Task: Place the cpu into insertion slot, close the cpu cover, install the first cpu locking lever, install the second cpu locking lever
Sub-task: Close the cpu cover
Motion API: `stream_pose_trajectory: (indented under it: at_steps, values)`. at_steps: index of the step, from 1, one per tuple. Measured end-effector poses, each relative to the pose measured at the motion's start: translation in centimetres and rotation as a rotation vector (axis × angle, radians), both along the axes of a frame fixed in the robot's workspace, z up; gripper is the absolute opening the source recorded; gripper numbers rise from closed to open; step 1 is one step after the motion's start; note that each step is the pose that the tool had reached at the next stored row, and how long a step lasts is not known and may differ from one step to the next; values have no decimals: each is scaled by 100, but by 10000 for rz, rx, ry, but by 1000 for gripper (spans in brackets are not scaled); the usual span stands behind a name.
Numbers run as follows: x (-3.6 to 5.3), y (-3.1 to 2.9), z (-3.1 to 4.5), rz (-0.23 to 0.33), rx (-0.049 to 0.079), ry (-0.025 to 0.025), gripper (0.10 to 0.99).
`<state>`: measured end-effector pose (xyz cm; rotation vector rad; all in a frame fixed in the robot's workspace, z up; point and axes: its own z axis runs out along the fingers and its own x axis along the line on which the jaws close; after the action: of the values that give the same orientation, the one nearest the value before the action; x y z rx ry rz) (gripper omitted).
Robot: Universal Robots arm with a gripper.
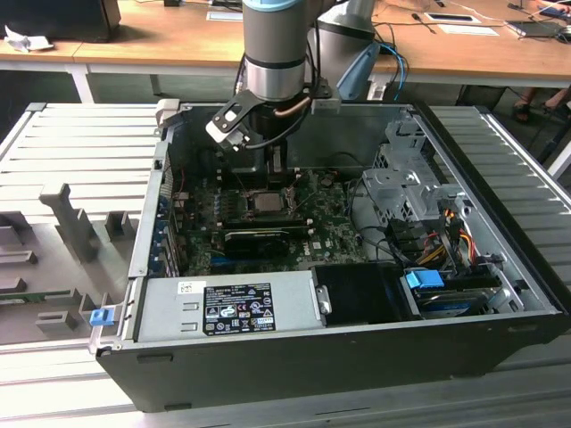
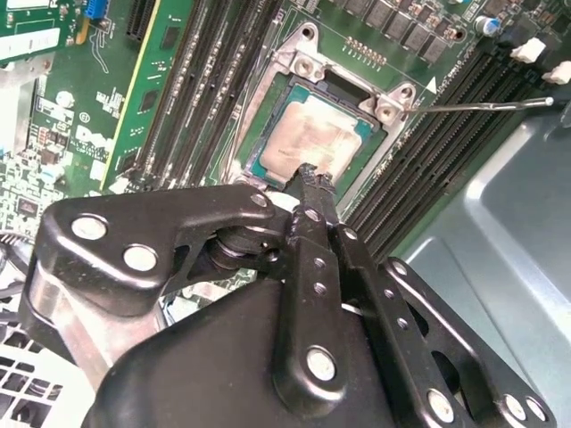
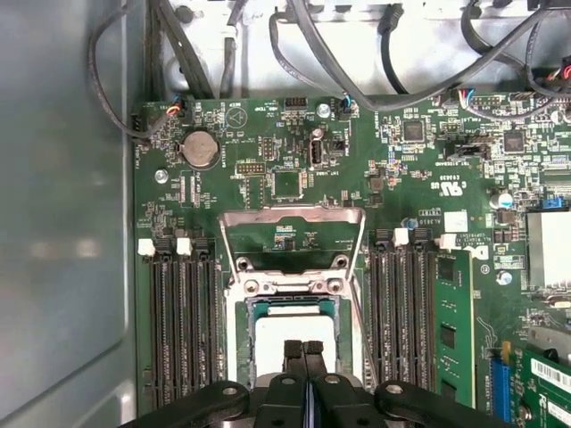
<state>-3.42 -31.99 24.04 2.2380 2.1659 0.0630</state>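
Gripper (image 2: 310,176) has its fingers pinched fully together with nothing between them, tips down at the cpu (image 2: 314,138) top; touching or just above, can't tell. Cpu sits flat in the slot (image 3: 237,343) on the green board, in the far-middle part of the open case (image 1: 357,357) in the exterior view. Cover (image 3: 292,214) is swung open off the slot, cpu fully exposed, and a thin lever (image 2: 482,104) sticks out free beside the slot.
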Motion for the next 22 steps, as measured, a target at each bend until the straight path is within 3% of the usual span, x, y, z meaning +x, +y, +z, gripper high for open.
stream_pose_trajectory:
  at_steps: [13, 17, 22]
  values:
    - [0, 2, 145, 0, 1, 0, 106]
    - [40, 2, 167, -1, -1, 1, 106]
    - [41, 3, 290, 0, 0, 0, 106]
